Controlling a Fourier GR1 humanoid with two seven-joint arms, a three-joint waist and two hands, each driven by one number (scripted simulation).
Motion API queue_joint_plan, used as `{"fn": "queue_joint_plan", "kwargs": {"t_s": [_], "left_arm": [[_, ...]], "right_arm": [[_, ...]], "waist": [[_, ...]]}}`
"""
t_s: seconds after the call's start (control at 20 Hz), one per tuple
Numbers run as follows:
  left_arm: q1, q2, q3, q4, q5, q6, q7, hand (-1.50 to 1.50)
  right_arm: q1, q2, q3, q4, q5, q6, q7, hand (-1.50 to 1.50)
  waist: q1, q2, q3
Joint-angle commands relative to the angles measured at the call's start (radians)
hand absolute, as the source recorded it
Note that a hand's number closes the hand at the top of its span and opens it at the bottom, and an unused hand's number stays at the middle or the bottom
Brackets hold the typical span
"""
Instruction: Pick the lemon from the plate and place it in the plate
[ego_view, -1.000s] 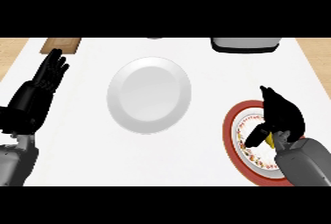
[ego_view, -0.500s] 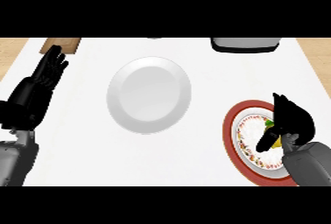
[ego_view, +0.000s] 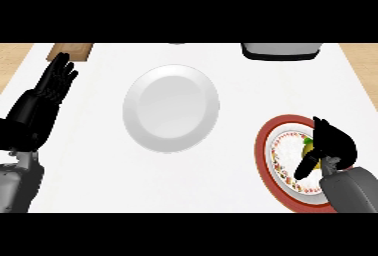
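Since half a second ago the right hand (ego_view: 334, 142) has slid a little further from the white plate (ego_view: 171, 107), toward the near edge of the counter (ego_view: 244, 75). It now sits lower over the red-rimmed plate (ego_view: 263, 150). A second ago the lemon (ego_view: 316, 159) showed only as a sliver of yellow beside the hand. Now more of it peeks out at the hand's left side, and the rest is covered. The left hand (ego_view: 46, 97) has kept its place throughout, and so have both plates.

The right hand is hunched over the inner part of the red-rimmed plate, with its grey forearm coming up from the lower right corner. This plate lies to the right of the white plate and nearer the robot, well apart from it. Whether the hand is closed on the lemon or only cupped over it I cannot tell (the black shape hides the contact). The lemon is on the red-rimmed plate, under the hand.

The left hand rests to the left of the white plate, apart from it. It is open, its fingers straight, held side by side and pointing away from the robot.

A wooden board (ego_view: 70, 48) lies beyond the white plate to its left, and a dark-and-white container (ego_view: 280, 50) beyond it to its right.
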Motion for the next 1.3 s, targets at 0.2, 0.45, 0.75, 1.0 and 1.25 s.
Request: {"fn": "queue_joint_plan", "kwargs": {"t_s": [0.2,0.45,0.75,1.0,1.25], "left_arm": [[0.041,-0.016,0.038,-0.036,-0.027,-0.048,-0.010,0.00],[0.001,-0.060,0.031,0.031,-0.067,-0.029,-0.033,0.00],[0.014,-0.060,0.037,0.008,-0.056,-0.044,-0.012,0.00],[-0.021,-0.047,0.066,0.010,-0.027,-0.060,0.011,0.00],[0.027,-0.038,0.087,0.016,-0.031,-0.086,-0.048,0.00]], "right_arm": [[0.009,0.057,-0.049,0.136,0.083,-0.011,-0.037,-1.50],[0.000,0.093,-0.051,0.197,0.140,-0.113,-0.123,1.50],[-0.074,0.002,-0.048,0.231,0.272,-0.212,-0.198,1.50],[-0.035,-0.098,-0.078,0.285,0.189,-0.285,-0.553,1.50],[0.020,-0.110,-0.076,0.246,0.192,-0.379,-0.736,1.50]], "waist": [[0.002,0.000,0.000],[0.000,0.000,0.000],[0.004,0.000,0.000],[0.002,0.003,0.001],[-0.002,0.001,0.000]]}}
